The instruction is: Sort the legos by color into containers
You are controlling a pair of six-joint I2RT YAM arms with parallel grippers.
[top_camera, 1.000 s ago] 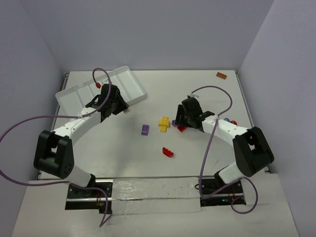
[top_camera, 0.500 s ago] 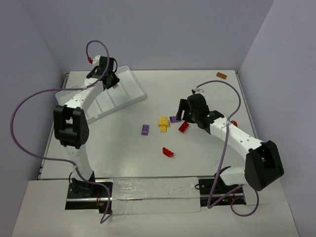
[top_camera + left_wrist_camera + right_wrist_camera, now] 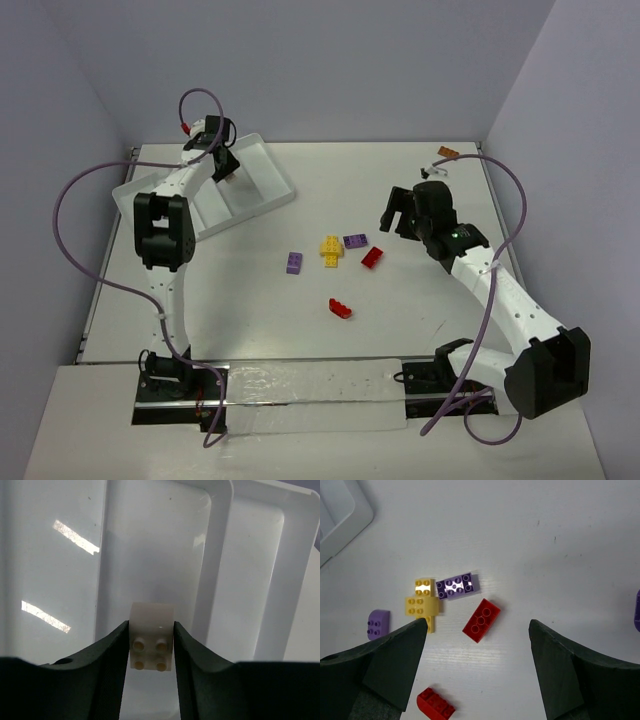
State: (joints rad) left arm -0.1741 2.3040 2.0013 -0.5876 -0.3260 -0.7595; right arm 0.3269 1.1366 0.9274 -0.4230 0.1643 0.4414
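The pale beige brick (image 3: 151, 637) is pinched between the left fingers (image 3: 112, 655), above a compartment of the white tray (image 3: 268, 172) at the overhead view's upper left. Mid-frame on the tabletop (image 3: 250, 310) lie a yellow lego (image 3: 331, 249), two purple legos (image 3: 294, 263) and two red legos (image 3: 340, 308) (an orange lego (image 3: 447, 152) rests at upper right). The right fingers (image 3: 395, 665) are spread wide and empty, just right of that cluster.
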